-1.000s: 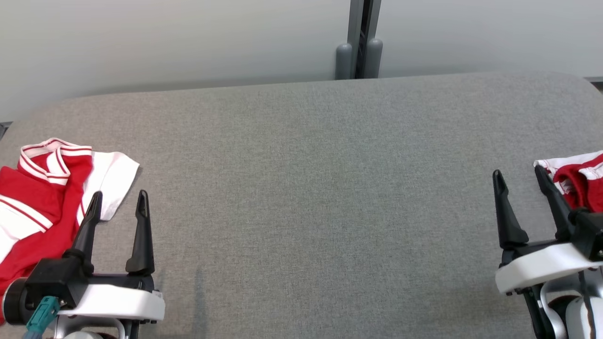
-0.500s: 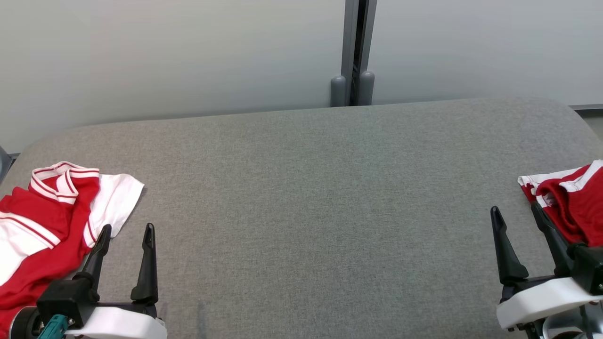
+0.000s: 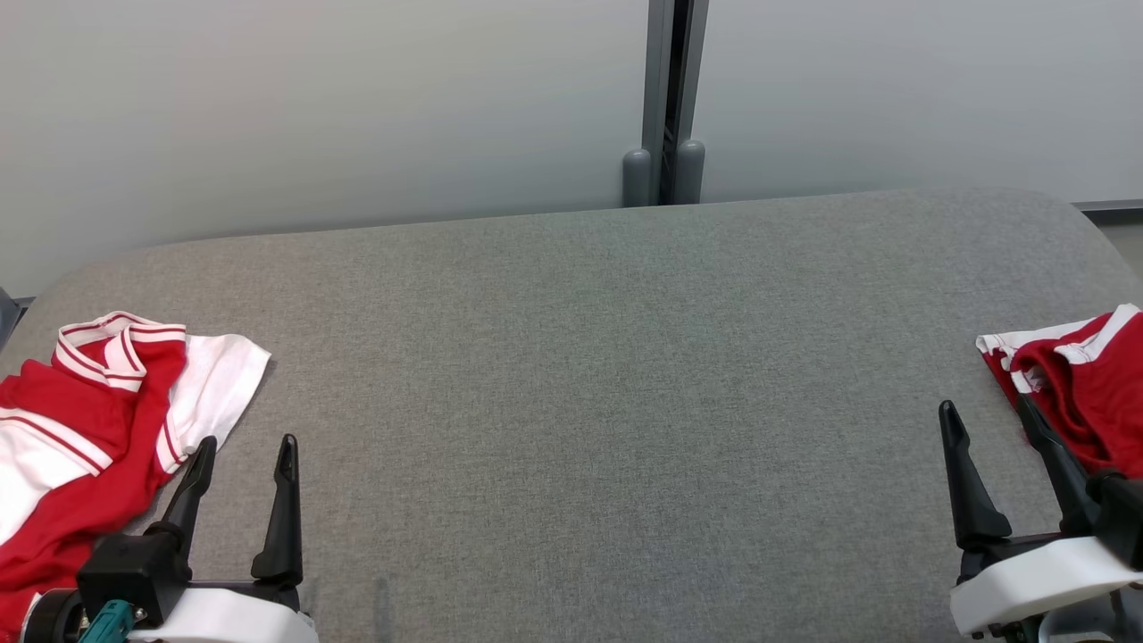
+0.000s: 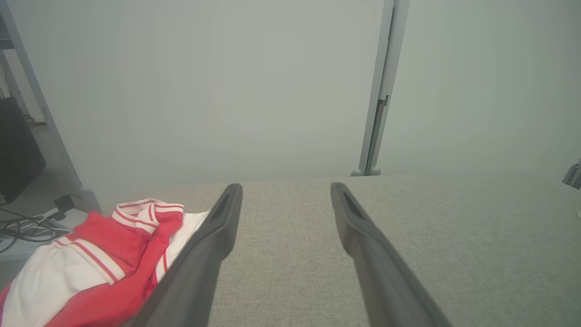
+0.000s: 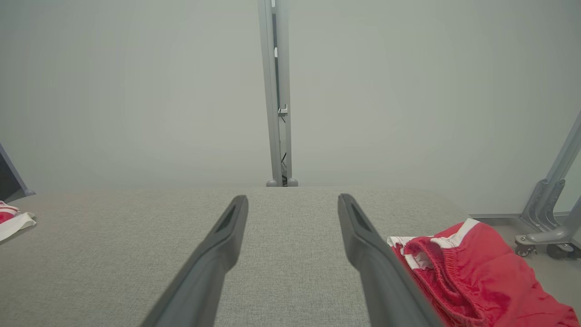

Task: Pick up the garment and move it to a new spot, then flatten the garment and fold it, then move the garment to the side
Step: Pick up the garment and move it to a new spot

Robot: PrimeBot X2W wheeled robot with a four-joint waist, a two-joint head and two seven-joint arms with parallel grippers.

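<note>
Gray fabric-covered table [image 3: 580, 357], with pale wall panels [image 3: 357, 107] behind its far edge and a gray post [image 3: 665, 89] between them. Two garments lie on it, and which one the task means cannot be told. The red and white shirt [image 3: 80, 429] is crumpled at the table's left edge, striped collar toward the far side and white sleeve spread toward the centre; it shows in the left wrist view [image 4: 104, 240], and a bit of it in the right wrist view [image 5: 11, 218]. The red shorts [image 3: 1085, 393] with white trim are bunched at the table's right edge, elastic waistband facing the centre [image 5: 476, 268]. The left gripper [image 3: 247, 444] is at the near left, fingers spread apart with nothing between them [image 4: 286, 187]; its outer finger overlaps the shirt's sleeve edge, contact unclear. The right gripper [image 3: 984, 406] is at the near right, fingers also spread and holding nothing [image 5: 292, 198]; its outer finger overlaps the near edge of the shorts, contact unclear. The middle of the table is bare fabric. Cables [image 4: 22, 229] lie on the floor beyond the table's left edge, and a wheeled frame foot [image 5: 544, 236] stands beyond the right edge.
</note>
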